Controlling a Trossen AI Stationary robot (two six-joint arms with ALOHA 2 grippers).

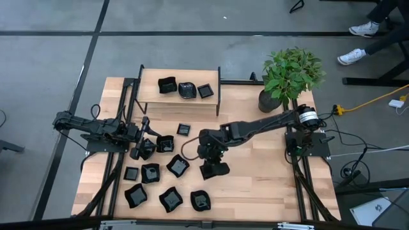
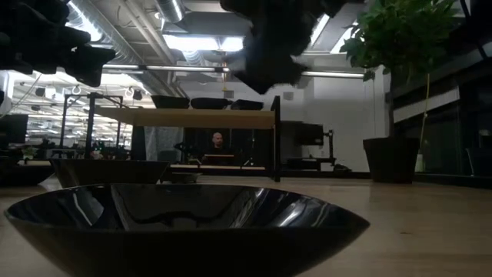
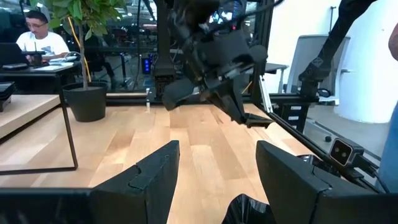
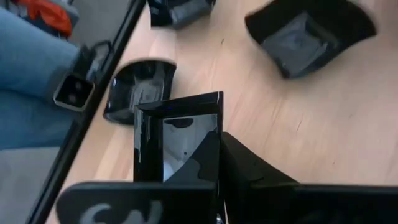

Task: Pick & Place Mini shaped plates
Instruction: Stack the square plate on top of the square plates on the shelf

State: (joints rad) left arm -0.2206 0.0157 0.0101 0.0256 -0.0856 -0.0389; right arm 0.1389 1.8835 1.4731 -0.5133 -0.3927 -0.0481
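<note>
Right gripper [image 1: 215, 170] pinched a glossy black square plate [image 4: 180, 146] above the light wooden table [image 1: 268, 172].
No readable writing showed anywhere. The fingers were pressed together on the plate's rim, partly hiding it; other black plates [image 1: 151, 172] lay beyond on the table. The left gripper [image 1: 142, 148] stood spread over a plate cut off from view.

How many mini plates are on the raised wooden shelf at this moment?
3, in a row on the shelf: the left plate, the middle plate and the right plate. None appears hidden there.
</note>
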